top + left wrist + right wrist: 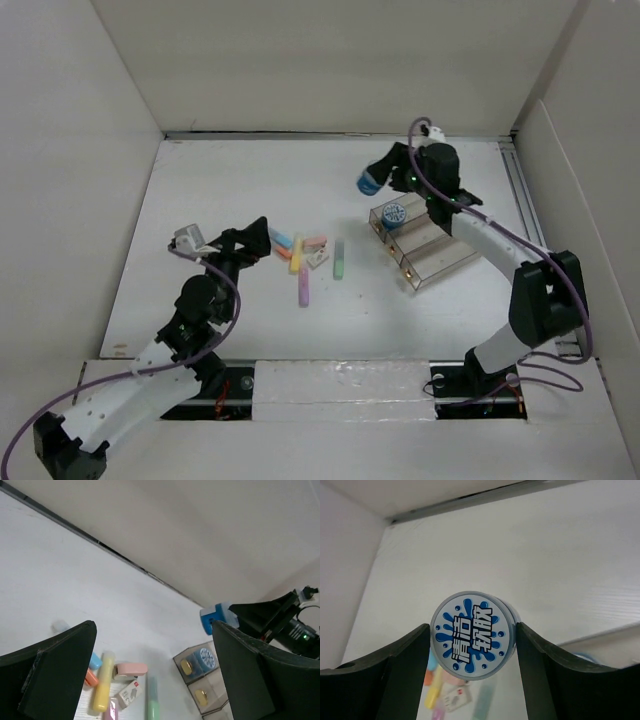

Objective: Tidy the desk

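Top external: white counter (220, 190) fills the walled bay. Clear tray (440, 255) sits right of centre. Right claw (380, 170) is clenched on a round blue tub (472, 635) beside the tray's far end. Left claw (262, 240) is released, near scattered highlighters (300, 262).

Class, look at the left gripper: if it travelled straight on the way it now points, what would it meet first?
It's unclear whether it would meet anything in the pen pile, just ahead of the left gripper. It is raised above the markers, but exactly how high is unclear, so it might pass over the pile.
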